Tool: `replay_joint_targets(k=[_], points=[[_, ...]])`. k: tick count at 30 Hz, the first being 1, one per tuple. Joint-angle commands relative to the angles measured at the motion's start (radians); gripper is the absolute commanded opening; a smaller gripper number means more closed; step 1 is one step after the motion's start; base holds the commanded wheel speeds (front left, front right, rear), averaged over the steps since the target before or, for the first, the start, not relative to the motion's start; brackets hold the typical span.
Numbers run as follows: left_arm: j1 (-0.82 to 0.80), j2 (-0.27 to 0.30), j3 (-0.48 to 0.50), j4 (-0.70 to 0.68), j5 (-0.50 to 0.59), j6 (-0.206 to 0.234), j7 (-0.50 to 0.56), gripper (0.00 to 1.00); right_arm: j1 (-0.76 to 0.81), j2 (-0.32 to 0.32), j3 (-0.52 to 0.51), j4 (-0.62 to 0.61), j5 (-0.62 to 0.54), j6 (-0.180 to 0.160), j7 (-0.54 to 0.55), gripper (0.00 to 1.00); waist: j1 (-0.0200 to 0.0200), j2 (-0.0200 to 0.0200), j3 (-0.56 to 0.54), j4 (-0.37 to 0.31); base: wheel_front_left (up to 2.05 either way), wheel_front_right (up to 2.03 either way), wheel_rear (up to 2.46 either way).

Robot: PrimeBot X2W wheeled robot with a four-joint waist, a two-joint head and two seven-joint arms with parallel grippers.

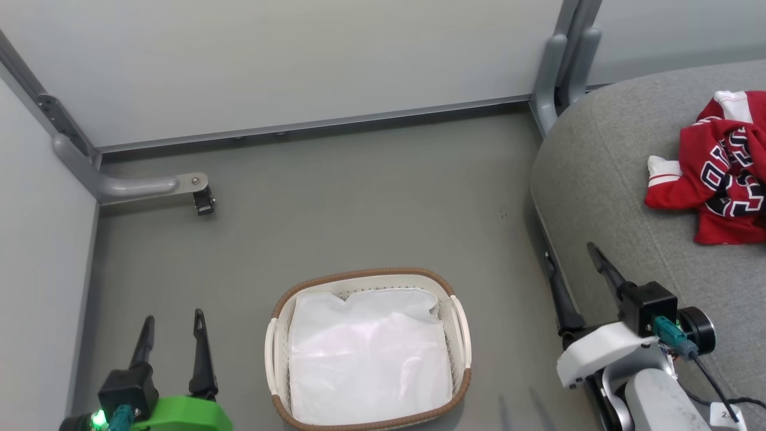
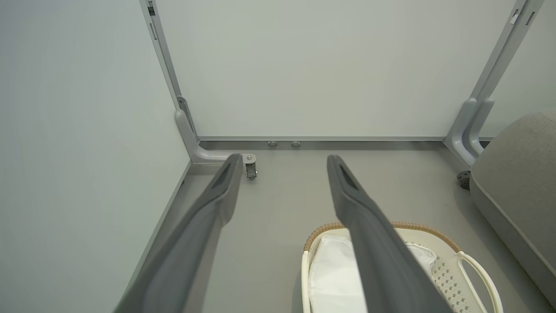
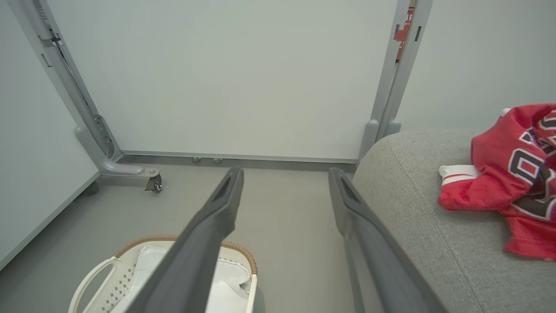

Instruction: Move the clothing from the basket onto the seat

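Observation:
The clothing point(image 1: 721, 173), a crumpled red jersey with white trim and black lettering, lies on the grey seat point(image 1: 598, 179) at the right; the right wrist view has the clothing point(image 3: 512, 182) on the seat point(image 3: 412, 195) too. On the floor in front stands the cream basket point(image 1: 461, 335) with a brown rim, holding a white liner sheet point(image 1: 368, 359). My left gripper point(image 1: 172, 318) is open and empty, left of the basket. My right gripper point(image 1: 568, 263) is open and empty, by the seat's front edge, below the clothing. The basket point(image 2: 438, 265) also shows under my left fingers point(image 2: 347, 187).
Pale partition walls close the back and left. A grey partition foot with a caster point(image 1: 203, 200) juts onto the floor at the back left. Another partition post point(image 1: 553, 72) stands beside the seat's far corner. Grey floor point(image 1: 371, 203) lies open beyond the basket.

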Motion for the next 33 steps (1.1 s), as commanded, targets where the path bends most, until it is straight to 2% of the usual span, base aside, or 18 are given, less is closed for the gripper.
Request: replay_joint_targets(k=[1, 5, 17, 33], points=[[0.004, 0.0, 0.0, 0.001, -0.002, -0.001, 0.0, 0.0, 0.002, 0.001, 0.0, 0.0, 0.0, 0.0, 0.0, 0.0, 0.0, 0.0, -0.002, 0.002, 0.0, 0.0, 0.0], [0.003, -0.005, 0.003, 0.036, -0.015, -0.001, 0.007, 0.0, 0.017, 0.007, 0.0, 0.027, 0.015, 0.0, 0.005, 0.0, 0.0, 0.0, -0.003, 0.003, 0.0, 0.0, 0.0], [-0.019, -0.004, 0.018, 0.026, -0.255, -0.014, 0.07, 0.0, 0.025, 0.006, -0.031, 0.009, 0.259, 0.0, 0.067, 0.0, 0.0, 0.0, -0.011, 0.005, 0.0, 0.0, 0.0], [-0.039, -0.003, 0.029, 0.01, -0.52, -0.028, 0.134, 0.0, 0.036, 0.004, -0.064, -0.012, 0.53, 0.0, 0.133, 0.0, 0.0, 0.0, -0.02, 0.007, 0.0, 0.0, 0.0]])
